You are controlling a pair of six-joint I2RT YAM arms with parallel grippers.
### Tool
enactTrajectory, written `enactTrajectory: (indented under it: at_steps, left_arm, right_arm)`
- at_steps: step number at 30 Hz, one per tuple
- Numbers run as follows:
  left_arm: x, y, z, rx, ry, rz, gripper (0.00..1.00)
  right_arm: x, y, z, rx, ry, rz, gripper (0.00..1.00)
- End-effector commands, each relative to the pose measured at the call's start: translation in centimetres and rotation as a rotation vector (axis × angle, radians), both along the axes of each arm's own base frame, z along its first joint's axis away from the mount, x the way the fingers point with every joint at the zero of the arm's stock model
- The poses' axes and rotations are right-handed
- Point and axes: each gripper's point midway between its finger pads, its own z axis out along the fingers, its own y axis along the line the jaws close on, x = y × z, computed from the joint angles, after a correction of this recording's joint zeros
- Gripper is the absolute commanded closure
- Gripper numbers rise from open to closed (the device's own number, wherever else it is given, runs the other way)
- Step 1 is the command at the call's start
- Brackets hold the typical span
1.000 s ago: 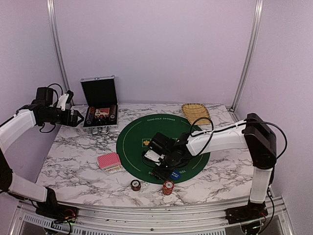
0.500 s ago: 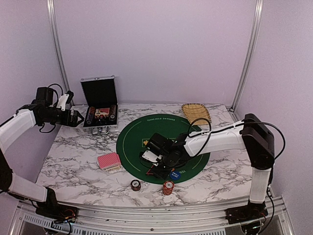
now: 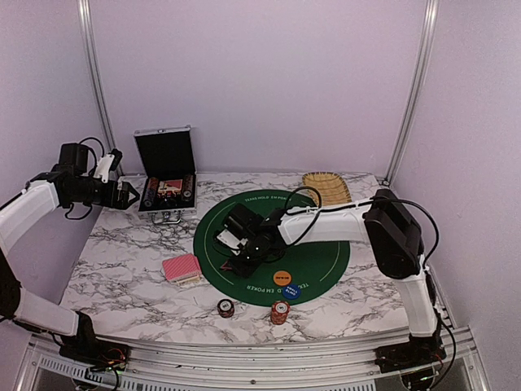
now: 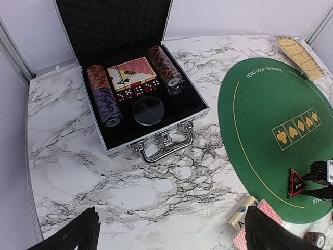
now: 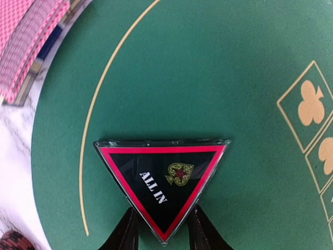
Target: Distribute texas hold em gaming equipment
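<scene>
Two arms reach over the marble table point(image 3: 122, 265). Near the left edge of the round green mat point(image 3: 319, 236), the right claw point(image 5: 163, 232) is clenched on the black triangular marker point(image 5: 162, 182), one finger on either side of its lower corner. That arm stretches leftward, low across the mat. The left claw point(image 3: 129, 196) hangs spread wide and empty by the table's far-left corner.

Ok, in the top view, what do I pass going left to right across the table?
In order: left pincer → metal case → short dark chip stack → chip stack → woven tray. Cards, discs and mat overlap these, so omitted.
</scene>
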Motion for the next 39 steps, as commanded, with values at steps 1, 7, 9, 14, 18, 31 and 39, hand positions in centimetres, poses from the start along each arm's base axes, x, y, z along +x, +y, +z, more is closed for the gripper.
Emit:
enactTrajectory:
  at_steps: [1, 7, 9, 14, 18, 31, 39]
  left_arm:
    - [-0.2, -0.2, 1.2, -0.014, -0.013, -0.01, 0.01]
    - [-0.6, -0.2, 1.1, -0.012, -0.011, -0.012, 0.01]
    - [-0.6, -0.2, 1.1, -0.013, -0.01, -0.014, 0.01]
    - [-0.7, -0.3, 0.9, -0.018, -0.003, -0.018, 0.01]
    - [-1.0, -0.4, 0.8, -0.012, 0.002, -0.024, 0.01]
    - [-0.9, -1.0, 0.7, -0.028, 0.035, -0.066, 0.01]
    - [-0.8, -1.2, 0.6, -0.027, 0.044, -0.082, 0.01]
  right_arm:
    - [2.9, 1.1, -1.9, 0.013, -0.006, -0.066, 0.68]
    - [6.7, 2.4, -1.6, 0.049, -0.056, -0.151, 0.71]
    - [7.6, 3.2, -1.1, 0.074, -0.072, -0.169, 0.71]
    - [9.1, 4.8, -0.2, 0.125, -0.096, -0.2, 0.71]
    - [9.6, 4.8, 1.2, 0.136, -0.108, -0.22, 0.66]
    - [5.4, -4.5, 8.0, 0.082, -0.11, -0.394, 0.23]
    - [-0.8, -11.6, 3.8, -0.033, 0.048, -0.538, 0.17]
